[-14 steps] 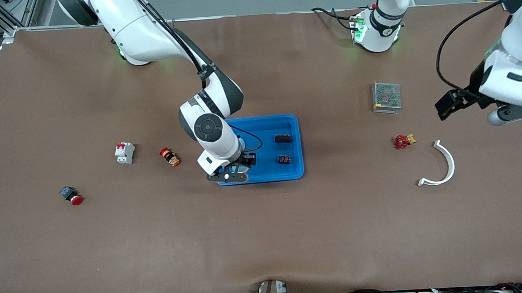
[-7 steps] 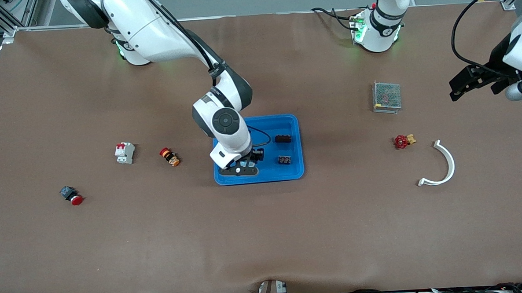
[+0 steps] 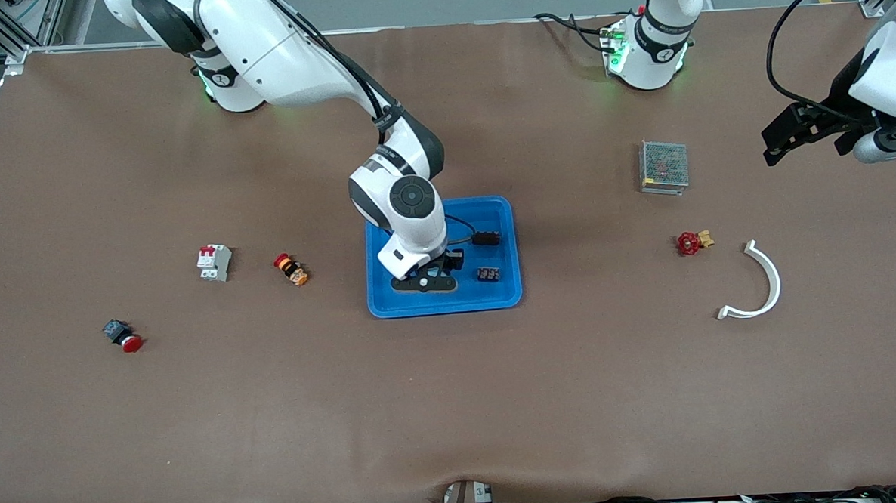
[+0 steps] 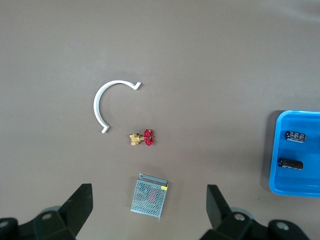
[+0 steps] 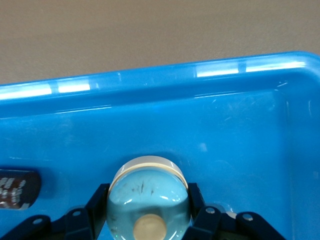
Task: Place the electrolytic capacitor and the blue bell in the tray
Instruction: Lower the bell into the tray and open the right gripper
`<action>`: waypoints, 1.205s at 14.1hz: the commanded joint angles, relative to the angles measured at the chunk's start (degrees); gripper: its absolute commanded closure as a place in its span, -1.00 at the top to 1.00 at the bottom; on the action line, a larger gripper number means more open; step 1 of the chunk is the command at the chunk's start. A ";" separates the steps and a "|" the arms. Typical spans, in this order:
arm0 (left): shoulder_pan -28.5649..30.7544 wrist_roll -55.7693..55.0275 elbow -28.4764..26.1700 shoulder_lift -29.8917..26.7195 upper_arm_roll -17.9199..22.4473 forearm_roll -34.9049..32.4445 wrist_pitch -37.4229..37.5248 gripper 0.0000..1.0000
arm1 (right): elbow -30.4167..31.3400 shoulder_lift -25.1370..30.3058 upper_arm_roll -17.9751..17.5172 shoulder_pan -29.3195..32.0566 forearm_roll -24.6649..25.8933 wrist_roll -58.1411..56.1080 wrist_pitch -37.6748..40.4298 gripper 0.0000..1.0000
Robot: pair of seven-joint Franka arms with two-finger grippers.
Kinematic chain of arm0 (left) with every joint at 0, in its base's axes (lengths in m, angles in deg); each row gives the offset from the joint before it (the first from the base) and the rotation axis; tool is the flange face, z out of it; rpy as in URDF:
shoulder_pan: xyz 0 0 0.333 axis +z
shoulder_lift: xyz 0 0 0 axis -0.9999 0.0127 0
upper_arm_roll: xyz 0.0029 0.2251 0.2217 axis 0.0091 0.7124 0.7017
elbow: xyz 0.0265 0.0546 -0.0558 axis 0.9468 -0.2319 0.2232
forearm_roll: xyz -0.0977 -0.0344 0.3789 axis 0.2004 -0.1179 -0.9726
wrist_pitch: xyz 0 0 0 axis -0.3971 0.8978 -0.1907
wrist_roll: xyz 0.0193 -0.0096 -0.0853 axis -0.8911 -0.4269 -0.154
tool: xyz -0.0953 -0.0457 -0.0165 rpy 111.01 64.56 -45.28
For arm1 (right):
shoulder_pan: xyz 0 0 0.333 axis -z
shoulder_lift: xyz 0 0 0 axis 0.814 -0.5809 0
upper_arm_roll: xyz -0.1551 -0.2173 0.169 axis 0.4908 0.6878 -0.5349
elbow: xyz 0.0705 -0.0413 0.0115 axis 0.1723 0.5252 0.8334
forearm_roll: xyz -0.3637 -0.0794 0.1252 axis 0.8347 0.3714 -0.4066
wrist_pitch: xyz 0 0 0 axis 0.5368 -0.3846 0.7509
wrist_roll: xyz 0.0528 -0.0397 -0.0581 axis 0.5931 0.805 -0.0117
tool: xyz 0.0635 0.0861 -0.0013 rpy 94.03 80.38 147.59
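Right claw [image 3: 424,283] is low inside the tray [image 3: 397,305], over the part of its floor toward the right arm's end, and it is clenched on the blue bell [image 5: 148,196]. In the right wrist view the bell is a pale blue dome with a light rim and a small cream knob, and the black fingers [image 5: 97,205] press on both of its sides. The tray's raised rim [image 5: 150,80] runs across this view, with brown surface [image 5: 150,30] past it.

Two dark parts lie in the tray toward the left arm's end: a black cylindrical part [image 3: 486,238], which may be the electrolytic capacitor, and a small black block [image 3: 487,274] nearer to the front camera. I cannot tell more about them.

Left claw [image 4: 148,207] waits high over the left arm's end of the surface, released, with its two fingers wide apart and holding nothing. Under it lie a metal mesh box [image 3: 663,166], a red valve [image 3: 692,241] and a white curved piece [image 3: 759,283].

Toward the right arm's end of the surface lie a white breaker [image 3: 214,262], an orange button [image 3: 291,269] and a red push button [image 3: 123,335], all well apart from the tray.
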 commanded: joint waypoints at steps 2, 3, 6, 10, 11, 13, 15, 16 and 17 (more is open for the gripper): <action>-0.29 1.04 -0.77 -0.83 0.13 0.76 -0.13 1.00 | -0.89 -0.95 0.53 -0.56 2.82 1.53 -0.33 -0.05; -0.37 1.04 -0.86 -0.74 -0.05 0.76 -0.13 1.00 | -0.71 -1.04 0.53 -0.56 3.08 1.53 -0.33 -0.05; -0.64 1.04 -0.86 -0.48 -0.13 0.85 -0.13 1.00 | -0.63 -1.30 0.53 -0.56 3.53 1.53 -0.77 -0.04; -0.64 1.12 -0.77 -0.57 -0.13 0.85 -0.04 1.00 | -0.01 -1.65 0.53 -0.47 3.61 1.53 -2.62 1.00; -0.64 1.04 -0.86 -0.57 -0.13 0.85 -0.04 1.00 | -0.01 -1.57 0.53 -0.56 3.70 1.53 -2.71 1.00; -0.64 1.04 -0.86 -0.48 -0.13 0.94 -0.13 1.00 | -0.01 -1.31 0.53 -0.47 3.70 1.44 -2.44 1.00; -0.64 1.04 -0.86 -0.48 -0.13 1.02 -0.13 1.00 | -0.01 -0.52 0.53 -0.47 3.61 1.18 -1.39 1.00; -0.64 1.04 -0.86 -0.48 -0.13 0.94 -0.04 1.00 | -0.01 0.88 0.35 -0.47 3.53 1.00 0.70 1.00; -0.64 1.04 -0.86 -0.48 -0.13 1.02 -0.04 1.00 | -0.18 2.37 0.35 -0.38 3.53 0.83 4.29 1.00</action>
